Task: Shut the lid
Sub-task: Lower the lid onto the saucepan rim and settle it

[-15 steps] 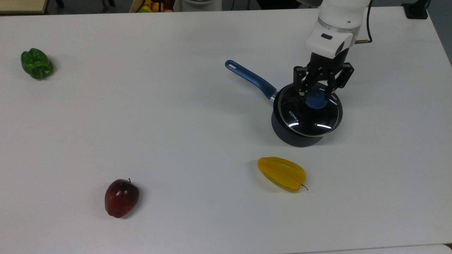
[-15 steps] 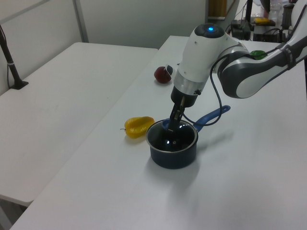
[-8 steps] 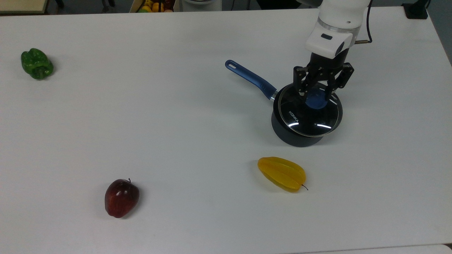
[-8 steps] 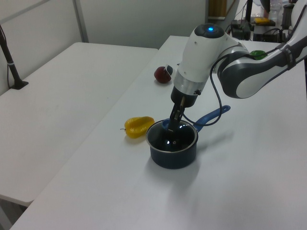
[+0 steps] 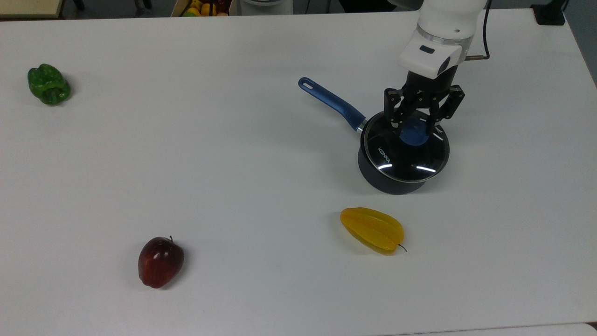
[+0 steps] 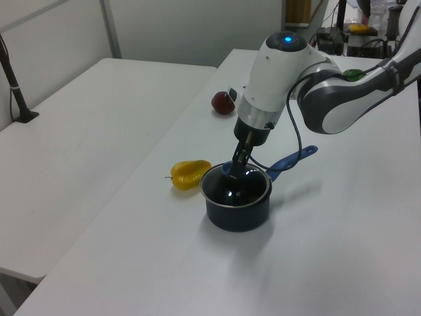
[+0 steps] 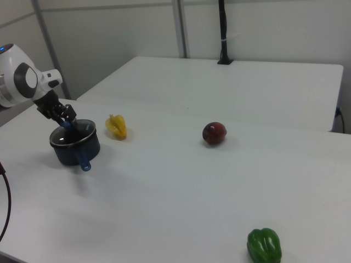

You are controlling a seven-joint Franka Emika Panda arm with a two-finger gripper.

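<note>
While the lid [image 5: 405,151] sits on the pot [image 5: 394,179] — its metal rim matching the pot's rim all round in the top view — the gripper [image 5: 414,125] stands directly over the blue knob [image 5: 414,135], one finger on either side of it. Whether the fingers press on the knob or stand just clear of it, I cannot tell. White lettering on the glass shows toward the top view's left of the gripper. In the left view the gripper [image 6: 238,163] reaches down onto the pot's top at the blue knob.

From the pot, a blue handle [image 5: 332,103] runs away to the top view's upper left of the gripper. Just beyond the pot, below the gripper in the top view, lies a yellow starfruit [image 5: 372,229] on the white surface [image 5: 233,163]. An apple [image 5: 160,262] lies well apart, toward the top view's lower left of the gripper — and a green pepper [image 5: 48,84] lies farther still, at the top view's far left.
</note>
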